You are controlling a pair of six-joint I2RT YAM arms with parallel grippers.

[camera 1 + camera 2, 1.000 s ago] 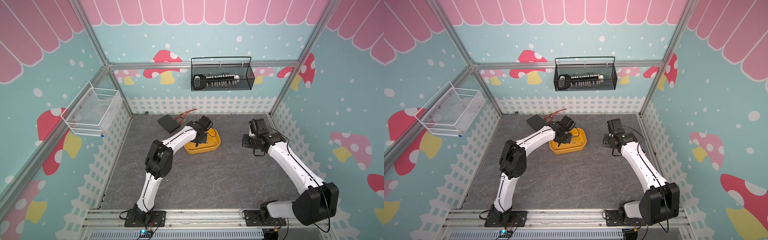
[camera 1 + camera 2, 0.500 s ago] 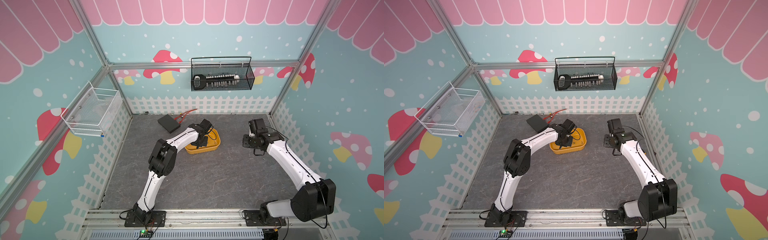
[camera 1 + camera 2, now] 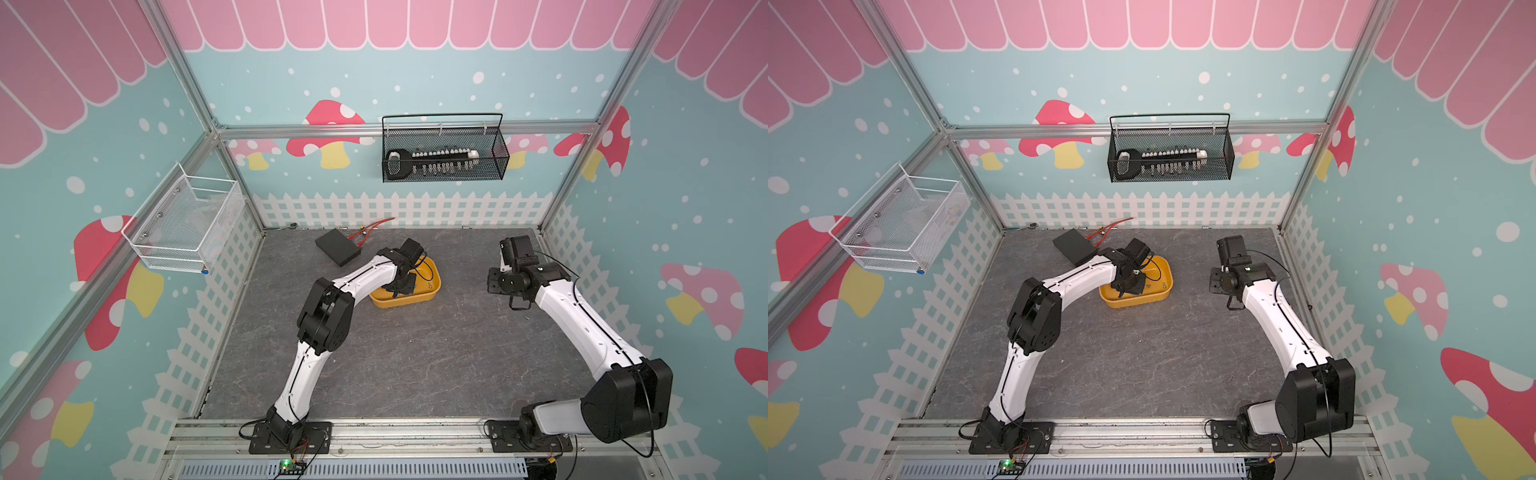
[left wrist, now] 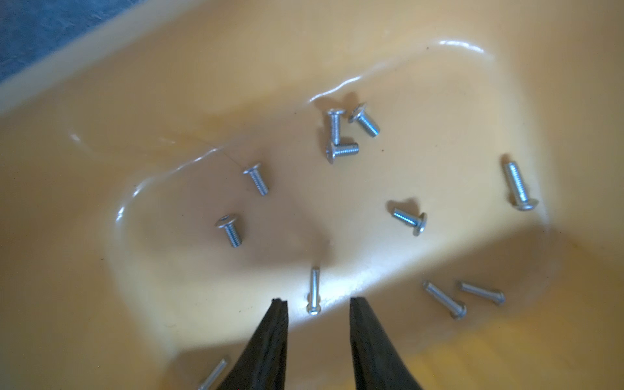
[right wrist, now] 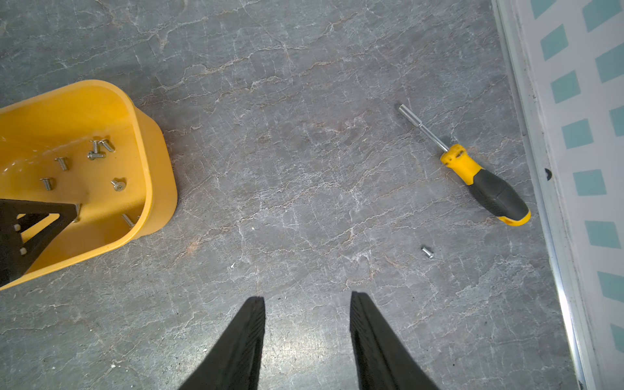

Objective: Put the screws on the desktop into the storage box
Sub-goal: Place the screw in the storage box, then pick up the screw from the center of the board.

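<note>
- Left gripper (image 4: pixel 319 300): inside the storage box (image 3: pixel 409 301), jaws spread, gripping nothing. A screw (image 4: pixel 314 290) lies loose on the floor between its tips, among the other screws (image 4: pixel 341 150).
- Advisable: lift straight up, clear of the rim, so the box is not dragged.
- Right gripper (image 5: pixel 307 299): at 3 o'clock of the box, jaws spread and empty above the desktop (image 5: pixel 304 135).
- One stray screw (image 5: pixel 427 252) lies beyond it toward the 3 o'clock wall (image 5: pixel 574 135). The screwdriver (image 5: pixel 486 182) nearby could be nudged.
</note>
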